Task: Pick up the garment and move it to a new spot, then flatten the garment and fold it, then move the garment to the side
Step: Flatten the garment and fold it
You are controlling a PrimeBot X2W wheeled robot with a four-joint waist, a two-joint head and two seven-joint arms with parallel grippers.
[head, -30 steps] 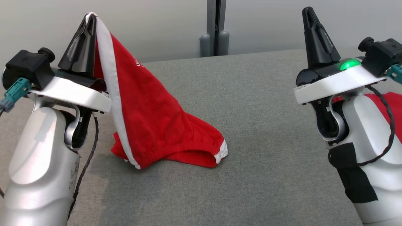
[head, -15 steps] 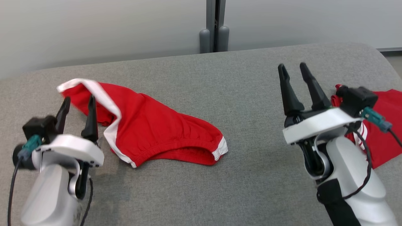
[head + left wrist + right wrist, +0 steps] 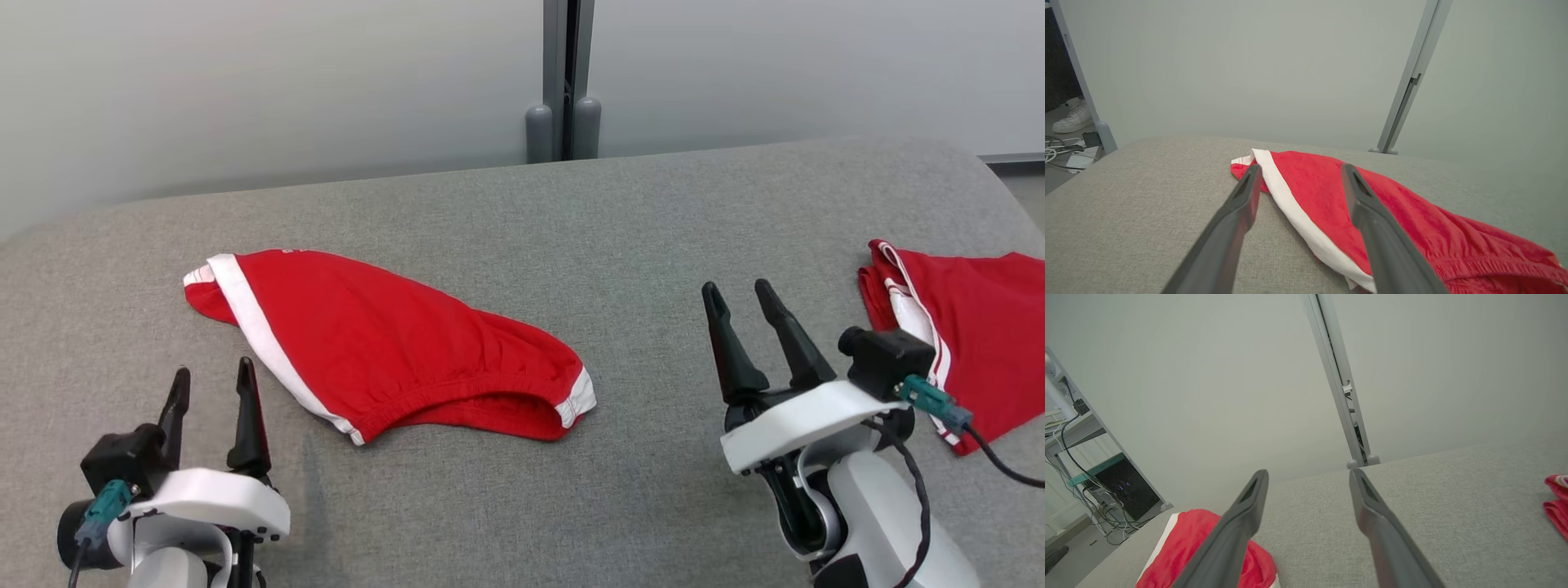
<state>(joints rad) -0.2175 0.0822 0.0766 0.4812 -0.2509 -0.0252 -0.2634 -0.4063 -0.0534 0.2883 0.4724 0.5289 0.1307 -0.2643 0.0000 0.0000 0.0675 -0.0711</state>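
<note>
Grey fabric-topped desk (image 3: 653, 220) with rounded far corners, pale wall panels (image 3: 286, 82) behind it and a grey post (image 3: 563, 73) where they meet. That's the stage.

Down at the near-left corner sits the left gripper (image 3: 213, 371), fingers spread wide, nothing between them. The left wrist view confirms it: the left gripper (image 3: 1302, 169) looks straight along its open fingers at cloth lying on the desk beyond them, not pinched. Over toward the near-right, the right gripper (image 3: 736, 287) is released as well, fingers parted and empty, pointing at the far edge.

Out from the left gripper, and just beyond it, lies the red garment (image 3: 392, 351), shorts by the look of them. It rests on the left half of the desk, its long axis running on a diagonal from the far-left end to the elastic opening near the middle. A white band (image 3: 261, 343) runs down the side nearest the left gripper, which clearly has the shorter reach. The right gripper stands well apart from the garment's right end, and its wrist view catches the garment (image 3: 1188, 539) low at the left.

A second red garment (image 3: 980, 327) lies at the right edge, beside the right gripper.

My read: the garment is set down and the flattening comes next, each arm taking one end.
</note>
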